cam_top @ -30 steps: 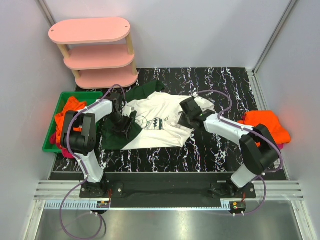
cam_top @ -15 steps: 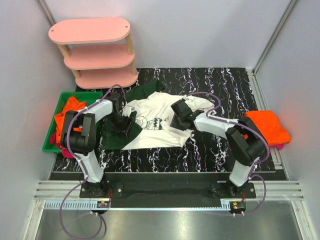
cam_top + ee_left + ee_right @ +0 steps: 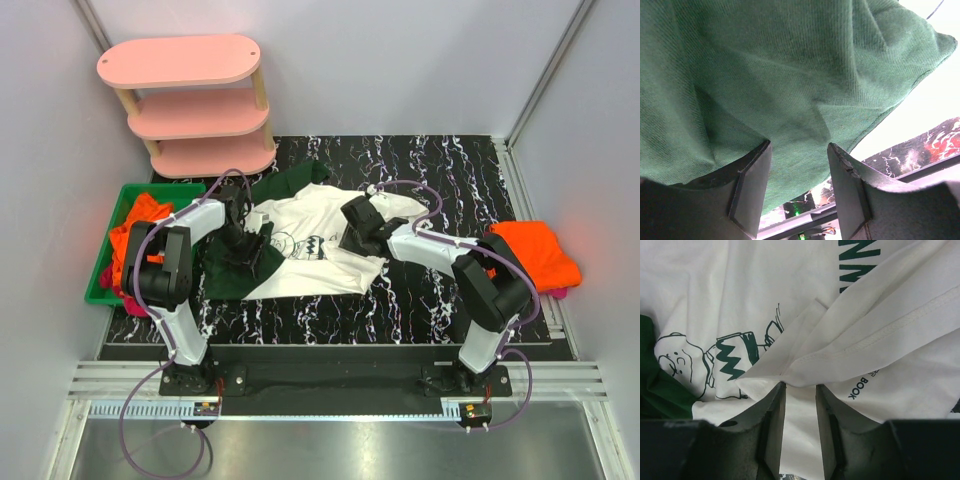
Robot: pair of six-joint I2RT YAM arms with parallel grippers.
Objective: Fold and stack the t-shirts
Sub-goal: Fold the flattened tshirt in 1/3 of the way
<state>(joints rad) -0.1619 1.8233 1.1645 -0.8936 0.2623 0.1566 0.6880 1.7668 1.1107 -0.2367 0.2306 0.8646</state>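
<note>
Fingers of right gripper (image 3: 799,386) narrow, not yet pinching folded white hem (image 3: 850,335) of t-shirt (image 3: 715,295). Jaws of left gripper (image 3: 797,150) half apart on green sleeve (image 3: 765,65); grip unclear. t-shirt spread on table (image 3: 440,170) between arms. Best: carry hem low, straight across; sleeve pinned so body doesn't drag.

I see my left arm (image 3: 195,222) and right arm (image 3: 430,248) as white shells between black joints, on black bases (image 3: 195,378). A purple cable (image 3: 400,188) loops along each. The left carries a small orange mark. My fingers (image 3: 751,185) are dark, flat, angular.
</note>
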